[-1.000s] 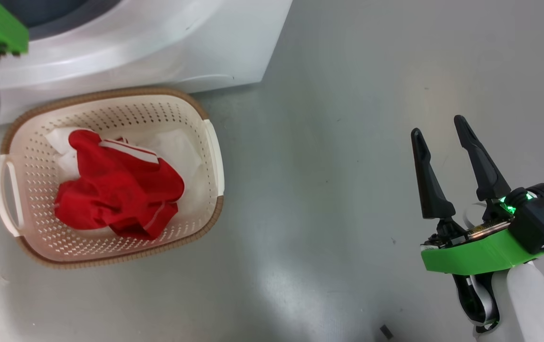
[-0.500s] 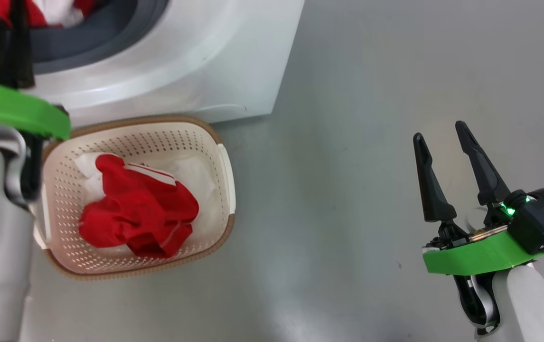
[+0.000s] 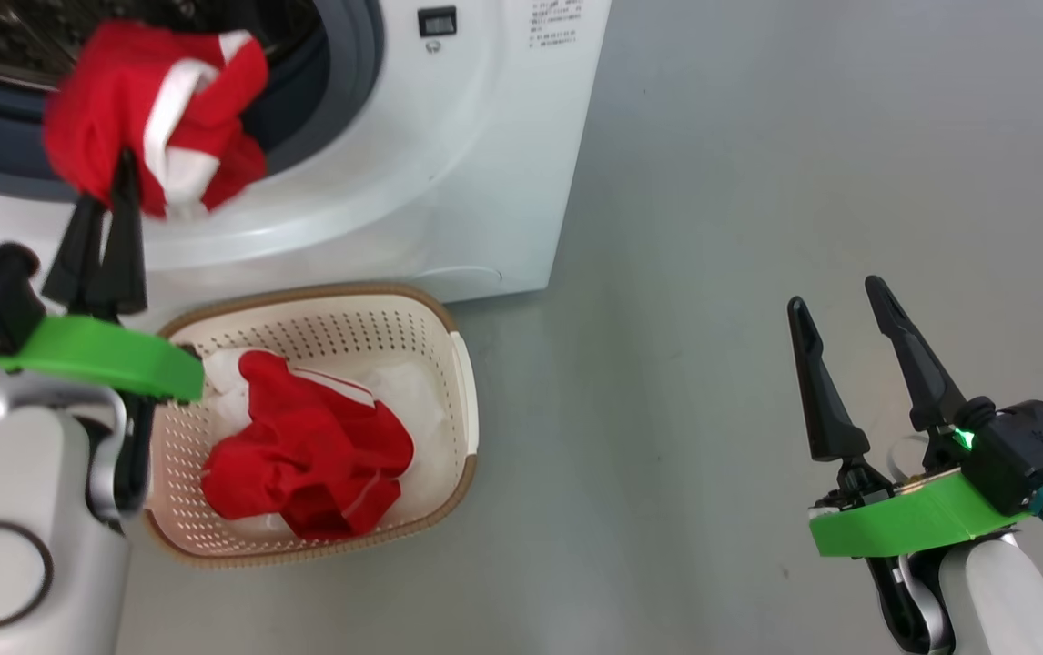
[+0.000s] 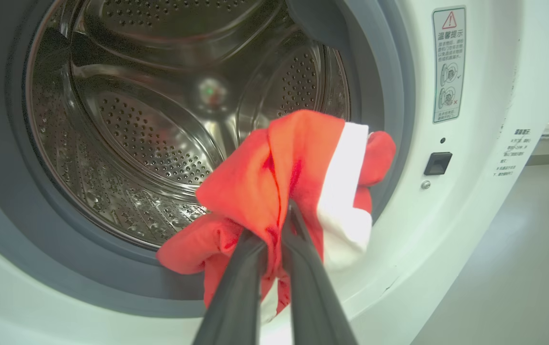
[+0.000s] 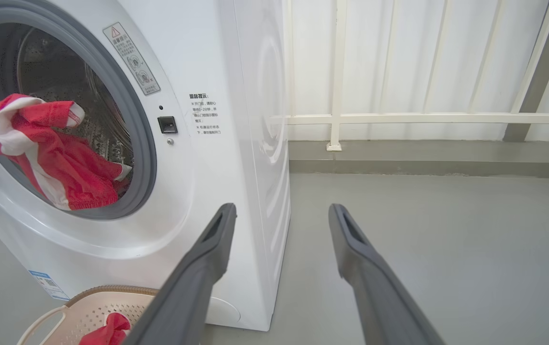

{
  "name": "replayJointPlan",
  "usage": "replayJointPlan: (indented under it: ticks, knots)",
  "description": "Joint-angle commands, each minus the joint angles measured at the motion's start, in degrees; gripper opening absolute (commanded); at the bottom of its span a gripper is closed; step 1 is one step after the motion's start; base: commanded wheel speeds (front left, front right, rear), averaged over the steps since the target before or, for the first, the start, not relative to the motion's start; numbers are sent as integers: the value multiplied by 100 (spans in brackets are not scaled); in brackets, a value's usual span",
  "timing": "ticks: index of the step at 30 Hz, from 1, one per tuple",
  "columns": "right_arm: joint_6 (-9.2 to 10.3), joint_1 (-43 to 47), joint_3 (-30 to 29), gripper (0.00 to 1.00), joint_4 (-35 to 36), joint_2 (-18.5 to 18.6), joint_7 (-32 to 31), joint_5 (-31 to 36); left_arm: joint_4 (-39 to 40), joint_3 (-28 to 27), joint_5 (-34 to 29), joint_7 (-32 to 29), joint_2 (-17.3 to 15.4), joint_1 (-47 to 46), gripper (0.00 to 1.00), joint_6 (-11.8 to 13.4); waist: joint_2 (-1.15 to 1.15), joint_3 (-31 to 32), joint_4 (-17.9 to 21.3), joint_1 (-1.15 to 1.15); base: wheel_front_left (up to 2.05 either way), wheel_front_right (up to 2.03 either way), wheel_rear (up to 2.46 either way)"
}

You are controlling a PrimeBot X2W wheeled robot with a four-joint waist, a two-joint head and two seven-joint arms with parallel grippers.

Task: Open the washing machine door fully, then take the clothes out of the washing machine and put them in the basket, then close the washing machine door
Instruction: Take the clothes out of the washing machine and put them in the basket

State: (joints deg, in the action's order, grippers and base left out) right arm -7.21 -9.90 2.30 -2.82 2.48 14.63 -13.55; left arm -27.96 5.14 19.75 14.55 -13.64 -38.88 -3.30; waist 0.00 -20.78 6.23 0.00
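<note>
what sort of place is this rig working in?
Probably a laundry or utility corner, maybe a balcony: a white front-loading washing machine, a cream perforated plastic basket holding red fabric clothes, and a bare grey floor with a white railing behind.

The head camera has been tilted upward over the past second, so that the open mouth of the washing machine is brought into frame and the basket is shown lower and further right. The left gripper, earlier cut off at the upper left edge, is now seen whole, clamped on a red garment at the gasket.
</note>
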Motion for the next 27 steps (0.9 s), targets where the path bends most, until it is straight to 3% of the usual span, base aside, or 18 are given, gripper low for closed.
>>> replayJointPlan:
  ticks: [1,17,22,27]
  knots:
    - [-28,75,95,100,112,40,37,14,242,-190,-38,44,-193,177,0,70,0,210,-52,0,0,0,0]
    - [-28,93,65,100,133,40,37,9,994,-14,104,-324,-61,1272,0,188,0,454,-167,0,0,0,0]
    - [-28,68,92,100,166,40,37,12,702,74,218,-373,94,1384,0,162,0,366,-198,0,0,0,0]
    - [-28,-25,128,100,186,40,37,46,-129,214,310,-361,267,1204,0,30,0,164,-204,0,0,0,0]
